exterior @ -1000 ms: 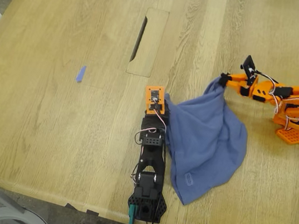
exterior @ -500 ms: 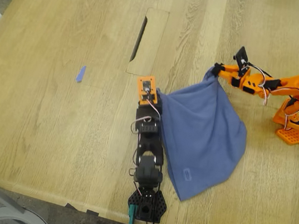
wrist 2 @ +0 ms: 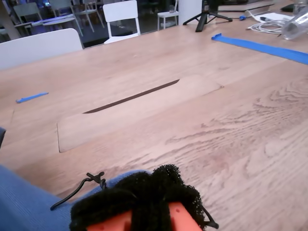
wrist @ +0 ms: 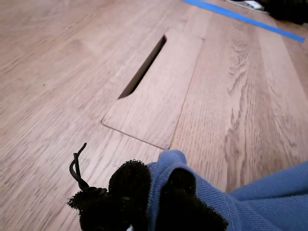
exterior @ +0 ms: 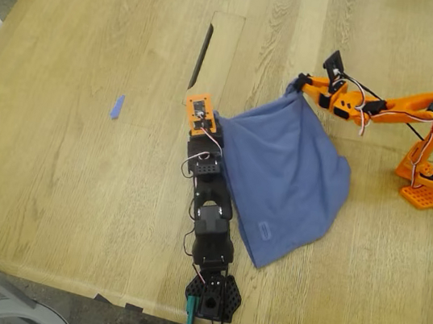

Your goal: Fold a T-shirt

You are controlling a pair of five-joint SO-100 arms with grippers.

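A large light-oak table [exterior: 74, 190] fills the exterior view, its grain running lengthwise, with grey floor showing past its edges. A rectangular cable hatch [exterior: 215, 60] with a dark slot sits flush in the tabletop near the middle. The second wrist view looks across the wood to white chairs [wrist 2: 122, 14] and a dim room beyond, with a strip of blue tape [wrist 2: 269, 48] on the table's far part.

The T-shirt [exterior: 283, 180], slate-blue and bunched, is stretched between the two arms and drapes down onto the table toward the exterior view's lower right.

My first gripper [wrist: 154, 192], on the black arm reaching up from the table's near edge, has its dark padded jaws pinched on one corner of the cloth, just short of the hatch. My second gripper [wrist 2: 144, 192], on the orange arm based at the exterior view's right, is clamped on another corner beside the hatch.

A tiny blue scrap [exterior: 116, 106] lies well apart, toward the exterior view's left
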